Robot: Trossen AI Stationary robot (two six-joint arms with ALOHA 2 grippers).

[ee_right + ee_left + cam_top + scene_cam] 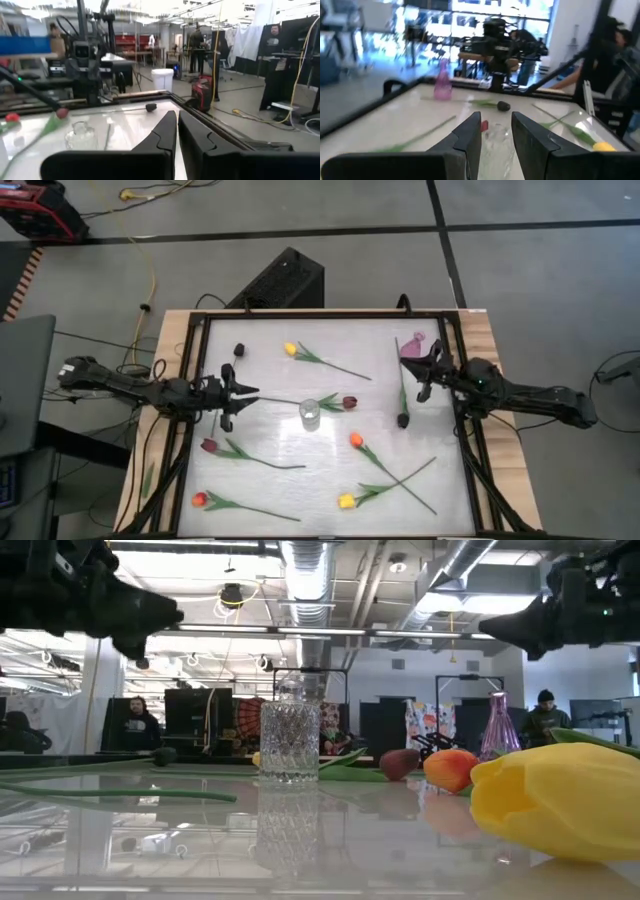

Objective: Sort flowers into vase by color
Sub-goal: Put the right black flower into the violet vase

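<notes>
A clear glass vase (pixel 309 413) (pixel 290 740) stands upright mid-table. A pink vase (pixel 413 345) (pixel 442 85) stands at the far right. Several tulips lie flat around them: yellow (pixel 291 349) (pixel 346 501), maroon (pixel 349 402) (pixel 403 420) (pixel 209 446), orange (pixel 356 440) and red-orange (pixel 199 500). My left gripper (pixel 245 394) (pixel 496 117) hangs open above the table, left of the glass vase, pointing level at it. My right gripper (pixel 415 368) (pixel 177 114) hangs shut by the pink vase, with nothing between its fingers.
A small dark object (pixel 239 350) lies at the far left of the table. A black frame (pixel 190 330) runs round the white surface. A black box (pixel 280 280) stands beyond the far edge. People show in the room behind.
</notes>
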